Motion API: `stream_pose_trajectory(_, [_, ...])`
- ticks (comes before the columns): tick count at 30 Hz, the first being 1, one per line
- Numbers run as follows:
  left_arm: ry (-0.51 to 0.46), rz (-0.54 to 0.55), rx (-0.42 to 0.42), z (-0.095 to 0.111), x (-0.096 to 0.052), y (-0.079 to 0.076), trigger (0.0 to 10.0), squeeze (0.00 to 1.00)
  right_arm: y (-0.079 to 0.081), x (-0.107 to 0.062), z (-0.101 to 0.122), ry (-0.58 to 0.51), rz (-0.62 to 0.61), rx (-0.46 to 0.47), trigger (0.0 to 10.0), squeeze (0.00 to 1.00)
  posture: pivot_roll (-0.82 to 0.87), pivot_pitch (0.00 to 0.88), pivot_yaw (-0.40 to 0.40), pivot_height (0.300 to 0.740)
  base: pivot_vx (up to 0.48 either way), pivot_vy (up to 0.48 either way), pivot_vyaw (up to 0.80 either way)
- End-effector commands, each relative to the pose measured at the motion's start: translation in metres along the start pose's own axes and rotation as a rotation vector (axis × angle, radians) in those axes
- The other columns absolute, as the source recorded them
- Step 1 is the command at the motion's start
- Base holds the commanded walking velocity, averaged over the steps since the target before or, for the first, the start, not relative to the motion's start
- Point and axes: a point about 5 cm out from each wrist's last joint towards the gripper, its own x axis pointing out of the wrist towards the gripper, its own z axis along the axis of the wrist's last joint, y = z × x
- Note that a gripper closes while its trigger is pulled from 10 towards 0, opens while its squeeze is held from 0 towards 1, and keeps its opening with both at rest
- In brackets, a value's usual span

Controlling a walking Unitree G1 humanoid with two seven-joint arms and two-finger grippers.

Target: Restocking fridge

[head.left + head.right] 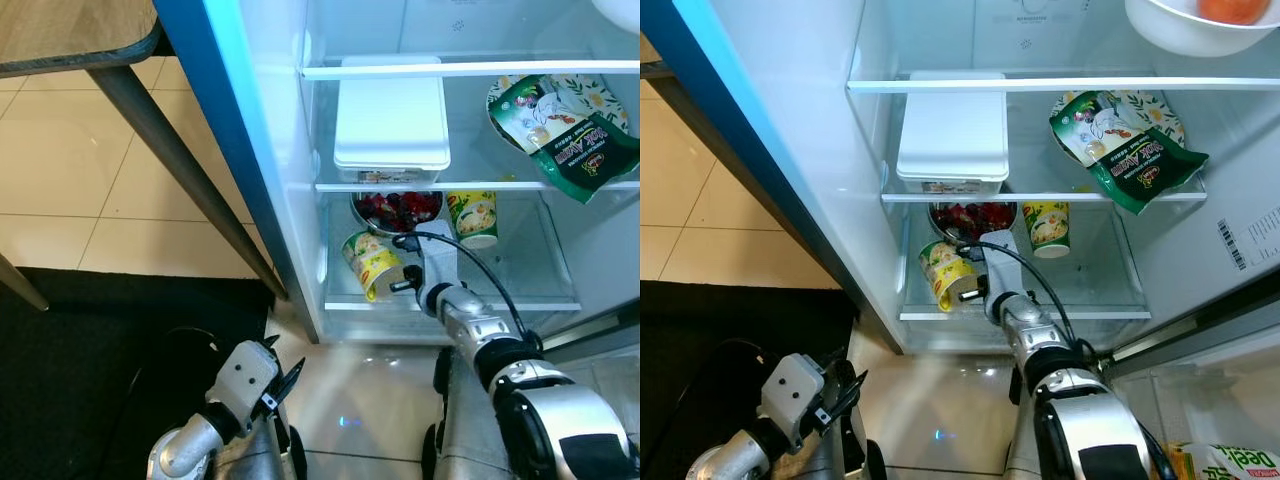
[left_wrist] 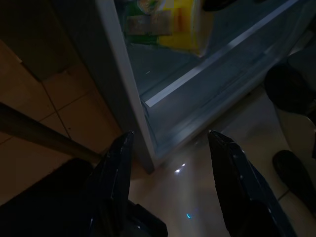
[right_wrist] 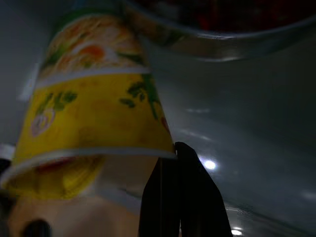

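A yellow noodle cup (image 1: 370, 262) leans tilted on the fridge's bottom glass shelf (image 1: 500, 300), its lid end towards me. My right gripper (image 1: 400, 285) reaches in to that end. In the right wrist view its fingers (image 3: 187, 197) sit pressed close together at the rim of the cup (image 3: 98, 98), apparently pinching it. My left gripper (image 1: 285, 385) hangs low outside the fridge above the floor. Its two fingers (image 2: 118, 163) stand apart with nothing between them.
A second noodle cup (image 1: 474, 215) lies on its side behind, beside a metal bowl of red food (image 1: 397, 208). On the shelf above lie a white lidded box (image 1: 392, 120) and a green packet (image 1: 570, 135). A table leg (image 1: 170, 150) and a black mat (image 1: 80, 350) are to my left.
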Motion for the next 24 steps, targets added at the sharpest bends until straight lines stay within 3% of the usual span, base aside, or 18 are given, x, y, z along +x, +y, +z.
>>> stream_pose_trajectory(1, [0.031,-0.012,-0.031,-0.010,0.000,-0.009,10.0,0.00,-0.018,-0.006,-0.001,0.064,0.004,-0.070,0.0,0.00,0.10,0.299,0.014,0.427,0.000,0.000,0.00])
stream_pose_trajectory(5, [0.019,-0.018,-0.033,-0.009,0.007,-0.011,10.0,0.00,-0.047,-0.016,0.012,0.115,0.014,-0.158,0.0,0.00,0.09,0.287,0.007,0.427,0.000,0.000,0.00])
stream_pose_trajectory(10, [0.016,-0.017,-0.034,-0.009,0.010,-0.011,10.0,0.00,-0.055,-0.019,0.018,0.125,0.013,-0.201,0.0,0.00,0.09,0.281,0.006,0.427,0.000,0.000,0.00])
stream_pose_trajectory(13, [0.006,-0.021,-0.032,-0.008,0.015,-0.012,10.0,0.00,-0.069,-0.026,0.030,0.136,0.009,-0.283,0.0,0.00,0.08,0.269,0.001,0.427,0.000,0.000,0.00])
stream_pose_trajectory(17, [0.000,-0.023,-0.032,-0.008,0.019,-0.012,10.0,0.00,-0.074,-0.030,0.037,0.163,0.062,-0.353,0.0,0.00,0.08,0.258,-0.002,0.427,0.000,0.000,0.00])
stream_pose_trajectory(24, [-0.008,-0.023,-0.026,-0.009,0.026,-0.010,10.0,0.00,-0.076,-0.036,0.043,0.190,0.161,-0.397,0.0,0.00,0.06,0.241,-0.006,0.427,0.000,0.000,0.00])
